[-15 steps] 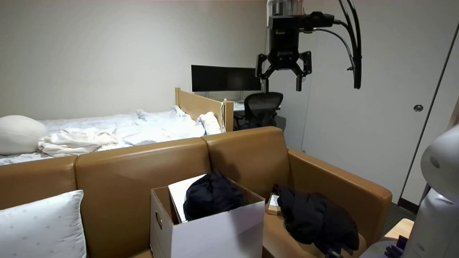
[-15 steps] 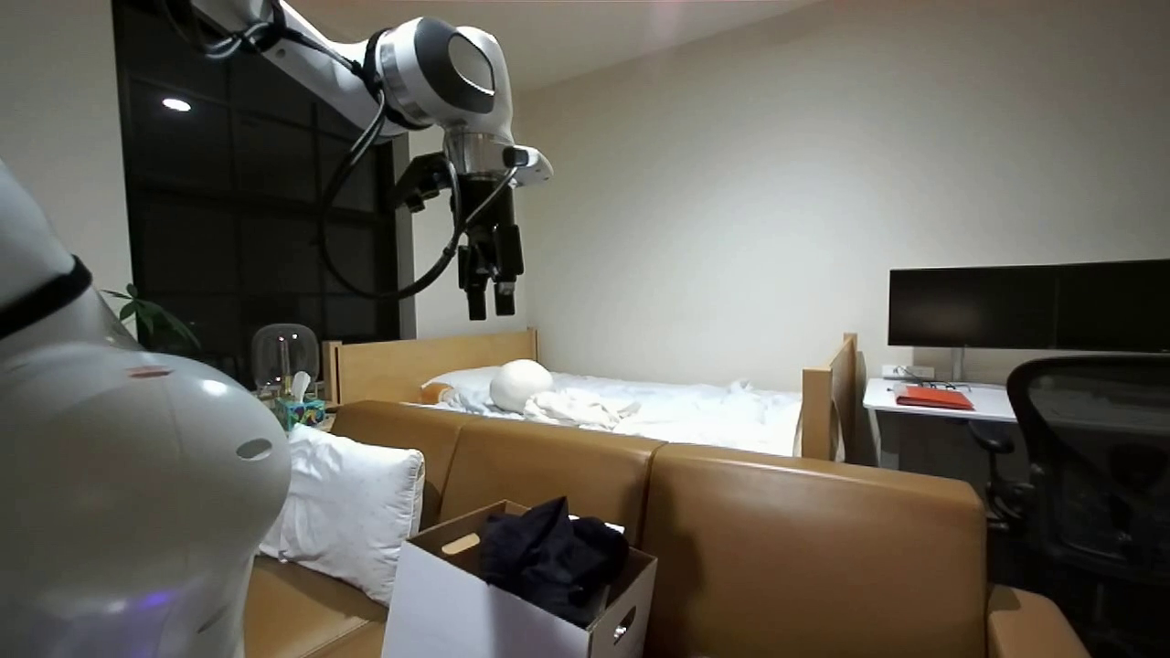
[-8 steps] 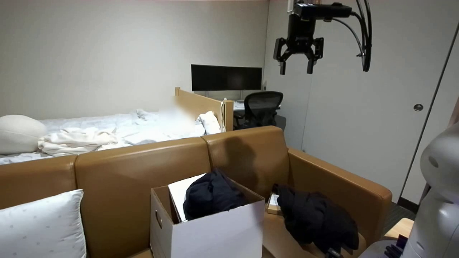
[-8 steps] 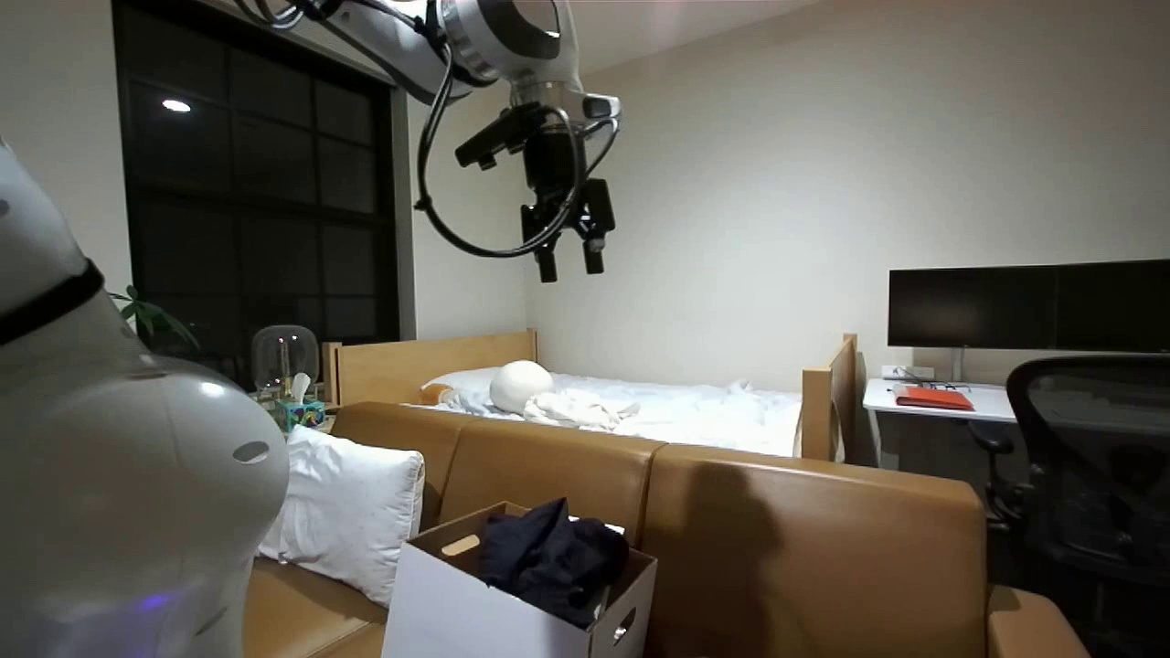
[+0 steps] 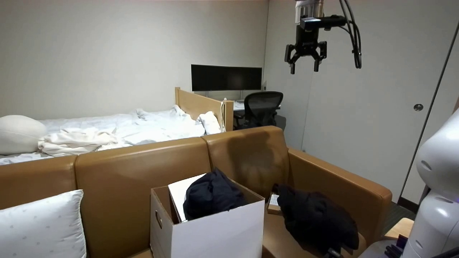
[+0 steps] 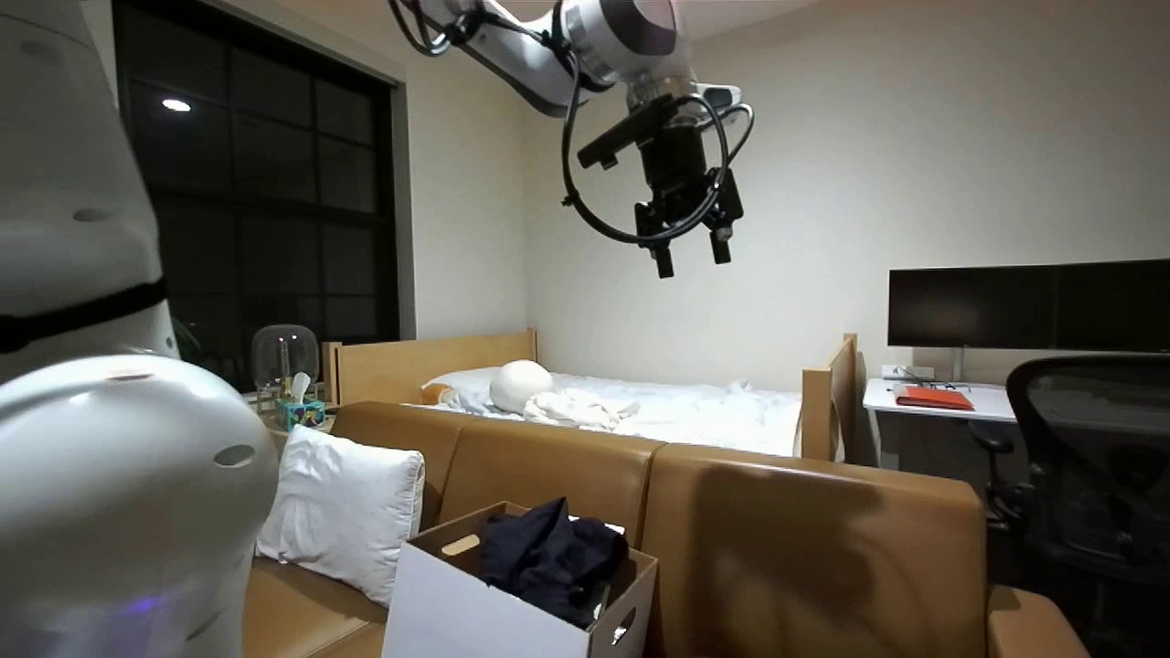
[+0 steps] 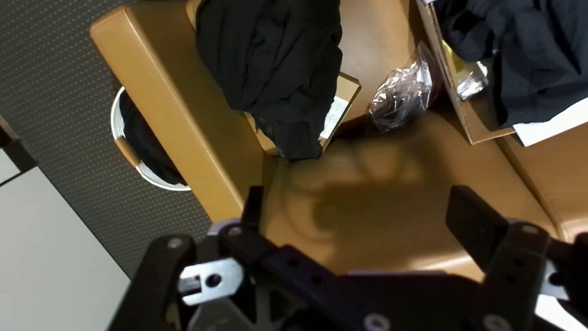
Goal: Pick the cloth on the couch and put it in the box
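A black cloth point(image 5: 317, 218) lies bunched on the couch seat near the armrest. It also shows in the wrist view point(image 7: 275, 59), at the top. The white box point(image 5: 218, 233) stands on the brown couch point(image 5: 143, 161), with a dark navy cloth point(image 5: 215, 195) heaped inside. The box point(image 6: 484, 603) and the navy cloth point(image 6: 548, 557) also show in the other exterior view's frame, where the black cloth is out of view. My gripper point(image 5: 304, 70) is open and empty, high above the couch. In the wrist view my gripper point(image 7: 358, 197) has its fingers wide apart over bare couch.
A small cardboard tray point(image 7: 351, 92) lies partly under the black cloth. A clear plastic bag point(image 7: 404, 92) lies beside the box. The couch armrest point(image 5: 337, 175) rises beside the cloth. A white pillow point(image 5: 43, 225) and a floor basket point(image 7: 117, 119) are also there.
My gripper has moved right and somewhat up in both exterior views, staying open. Its shadow on the couch back has shifted right. The cloths and the box have not moved.
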{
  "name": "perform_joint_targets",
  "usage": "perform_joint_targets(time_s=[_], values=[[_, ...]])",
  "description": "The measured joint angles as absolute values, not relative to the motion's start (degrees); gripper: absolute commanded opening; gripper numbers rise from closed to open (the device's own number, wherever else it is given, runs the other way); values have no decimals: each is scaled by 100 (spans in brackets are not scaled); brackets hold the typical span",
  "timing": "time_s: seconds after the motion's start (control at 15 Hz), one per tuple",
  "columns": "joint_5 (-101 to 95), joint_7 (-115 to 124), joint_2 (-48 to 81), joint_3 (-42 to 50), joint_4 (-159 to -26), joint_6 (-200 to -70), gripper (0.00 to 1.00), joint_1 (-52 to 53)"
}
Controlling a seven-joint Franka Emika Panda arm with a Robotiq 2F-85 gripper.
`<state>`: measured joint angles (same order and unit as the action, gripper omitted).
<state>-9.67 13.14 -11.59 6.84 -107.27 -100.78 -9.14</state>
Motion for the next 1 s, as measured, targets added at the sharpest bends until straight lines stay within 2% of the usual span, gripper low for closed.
perform_joint_targets(time_s=[0.4,0.67,1.0], values=[[-716,2345,637,1047,-9496,-10051,100,-1005],[-583,2635,787,1086,-9334,-9609,100,-1000],[35,2660,898,1108,-9347,-9816,100,-1016]])
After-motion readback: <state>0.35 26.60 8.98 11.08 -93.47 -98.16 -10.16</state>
